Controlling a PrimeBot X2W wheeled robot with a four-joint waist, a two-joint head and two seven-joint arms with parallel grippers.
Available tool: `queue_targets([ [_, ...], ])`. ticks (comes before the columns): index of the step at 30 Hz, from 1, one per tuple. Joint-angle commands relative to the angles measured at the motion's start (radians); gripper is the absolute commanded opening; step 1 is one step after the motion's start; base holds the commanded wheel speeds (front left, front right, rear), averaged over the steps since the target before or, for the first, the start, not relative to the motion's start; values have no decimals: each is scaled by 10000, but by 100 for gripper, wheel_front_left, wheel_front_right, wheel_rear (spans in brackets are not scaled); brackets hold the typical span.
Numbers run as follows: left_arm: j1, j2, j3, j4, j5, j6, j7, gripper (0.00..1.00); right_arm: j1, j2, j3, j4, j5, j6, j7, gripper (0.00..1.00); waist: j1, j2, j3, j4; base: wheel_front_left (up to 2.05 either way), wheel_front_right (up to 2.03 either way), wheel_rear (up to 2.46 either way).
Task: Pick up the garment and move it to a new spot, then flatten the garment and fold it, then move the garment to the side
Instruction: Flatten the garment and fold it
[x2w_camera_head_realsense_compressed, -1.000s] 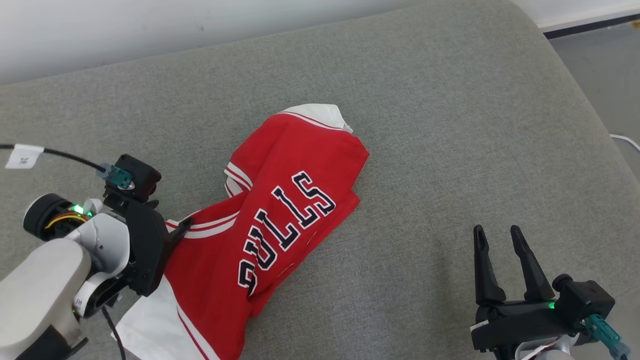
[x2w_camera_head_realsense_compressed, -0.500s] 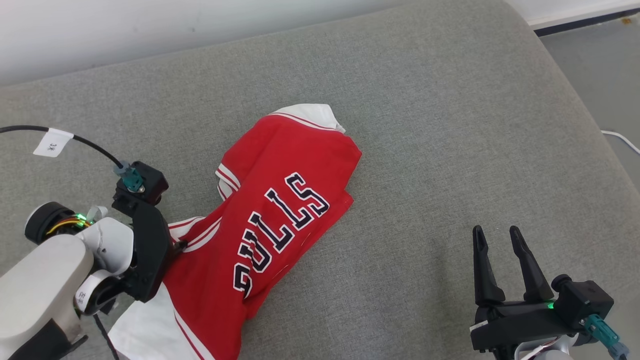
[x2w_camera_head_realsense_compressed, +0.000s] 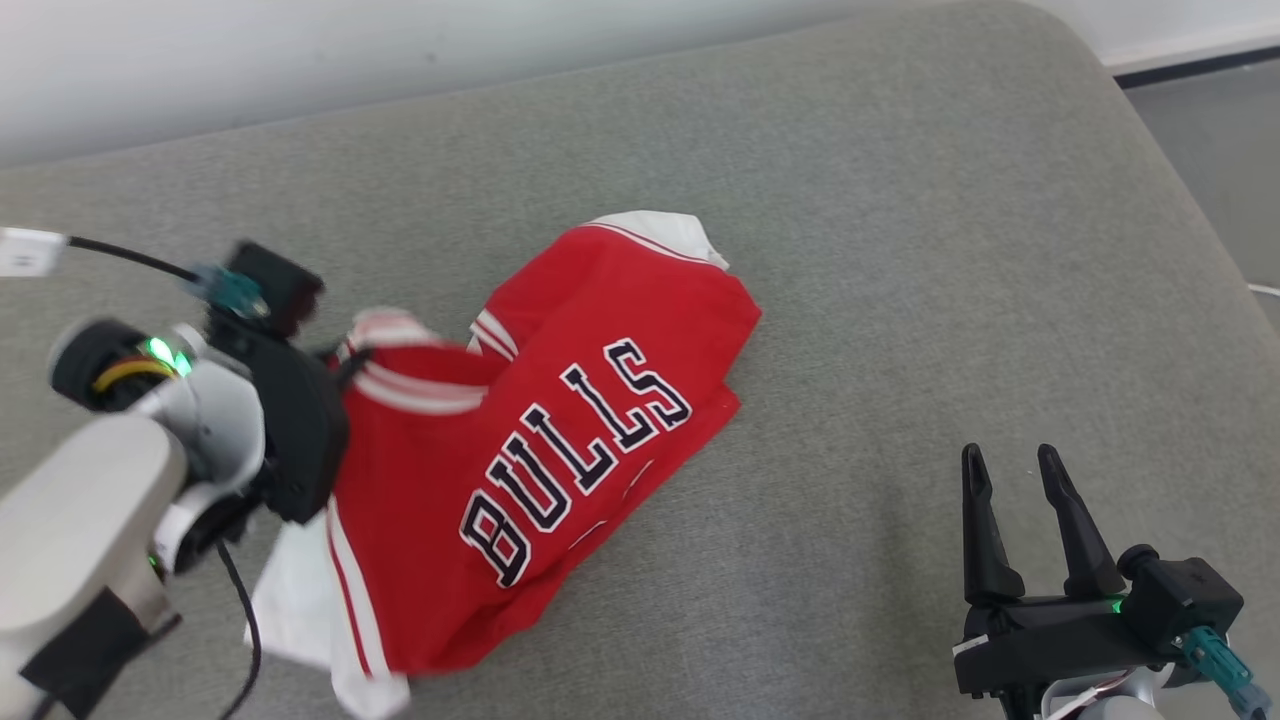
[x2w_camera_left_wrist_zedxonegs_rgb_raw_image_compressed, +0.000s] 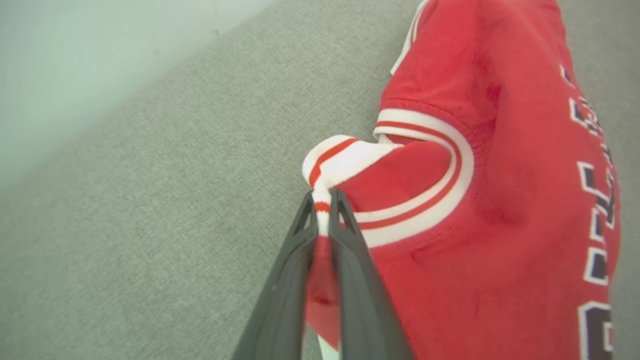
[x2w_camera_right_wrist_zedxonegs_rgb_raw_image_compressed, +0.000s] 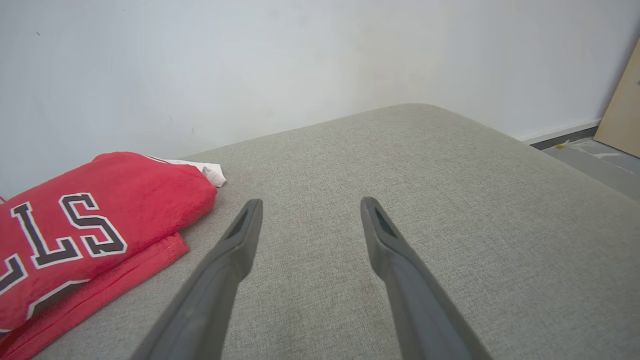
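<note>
I see a wide grey cushion (x2w_camera_head_realsense_compressed: 900, 250) across most of the head view, with a pale wall (x2w_camera_head_realsense_compressed: 300, 60) behind it at 12 o'clock. The garment (x2w_camera_head_realsense_compressed: 560, 400), a red jersey with white trim and the word BULLS in dark letters, lies crumpled near the middle of the cushion. Its white part reaches toward 7 o'clock, and one white corner points to 1 o'clock. From the left gripper (x2w_camera_head_realsense_compressed: 352, 362) the body of the garment spreads toward 3 and 4 o'clock. From the right gripper (x2w_camera_head_realsense_compressed: 1010, 470) it lies at 10 o'clock, well apart.

My left forearm (x2w_camera_head_realsense_compressed: 70, 530) comes in from 8 o'clock, and the wrist is turned so the fingers point toward 3 o'clock. The left gripper is closed on the garment. In the left wrist view its two dark fingers pinch a fold of the striped trim (x2w_camera_left_wrist_zedxonegs_rgb_raw_image_compressed: 330, 160), which bunches just beyond the tips. This edge looks raised, but the blur there does not let me be sure.

The right gripper sits at 5 o'clock in the head view, with its fingers pointing to 12 o'clock. Its jaws stand apart with nothing between them, over bare cushion.

A thin black cable (x2w_camera_head_realsense_compressed: 120, 255) runs from the left wrist toward 9 o'clock.
</note>
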Motion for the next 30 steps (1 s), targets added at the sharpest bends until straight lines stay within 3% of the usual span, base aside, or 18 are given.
queue_targets([
  [1, -166, 2, 144, 80, 105, -13, -337, 0, 32, 1, -38, -41, -44, -22, -2, 100, 0, -1, -131, 211, 0, 0, 0],
  [10, -50, 312, 794, 848, 431, 355, -2285, 0, 76, 1, -137, -91, -207, -22, -2, 100, 0, -1, -144, 671, 0, 0, 0],
  [18, 435, 569, 1242, 2017, 808, 1372, -3909, 0, -56, 0, -127, -112, -292, -22, -2, 100, 0, -1, 31, 699, 0, 0, 0],
  [21, 653, 492, 1291, 2457, 862, 1632, -4329, 0, -38, 1, -147, -77, -368, -22, -1, 100, 0, -1, 44, 679, 0, 0, 0],
  [24, 835, 260, 1344, 2774, 672, 1579, -4638, 0, 33, 0, -178, -59, -414, -22, -2, 100, 0, -1, -4, 705, 0, 0, 0],
  [25, 818, 214, 1348, 2831, 726, 1599, -4850, 34, 51, 1, -192, -47, -453, -22, -2, 100, 0, -1, -48, 730, 0, 0, 0],
  [26, 814, 162, 1351, 2881, 781, 1586, -5069, 90, 61, 1, -189, -43, -496, -22, -2, 100, 0, -1, -83, 758, 0, 0, 0],
  [27, 779, 77, 1390, 2921, 799, 1580, -5326, 100, 69, 1, -197, -38, -517, -23, -2, 100, 0, -1, -139, 793, 0, 0, 0],
  [30, 734, -148, 1469, 2995, 872, 1588, -6120, 100, 157, -2, -224, -56, -599, -23, -1, 100, 0, -1, -385, 913, 0, 0, 0],
])
